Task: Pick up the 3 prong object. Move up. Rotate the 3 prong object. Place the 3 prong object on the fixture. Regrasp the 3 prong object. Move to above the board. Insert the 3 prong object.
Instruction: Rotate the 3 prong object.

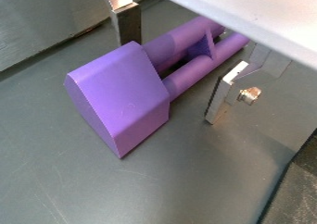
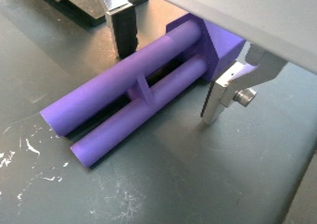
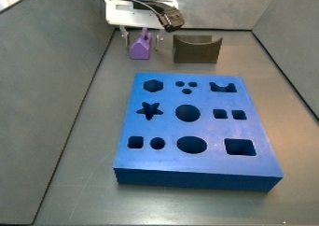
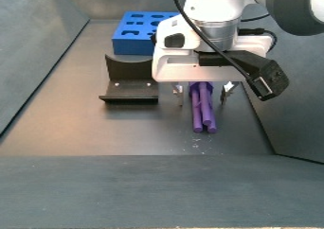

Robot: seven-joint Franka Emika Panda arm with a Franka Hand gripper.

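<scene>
Astride prong object (image 2: 130, 103), hand (image 2: 173, 66) (fingertips visible)

Lab test cell: grey enclosed floor (image 3: 75, 146)

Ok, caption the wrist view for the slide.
Open gripper straddling the purple 3 prong object, which lies flat on the dark floor.

Grey floor (image 3: 75, 127) w/ board (image 3: 193, 169), fixture (image 3: 195, 50), 3 prong object (image 4: 203, 108), hand (image 4: 203, 89) over it
</scene>
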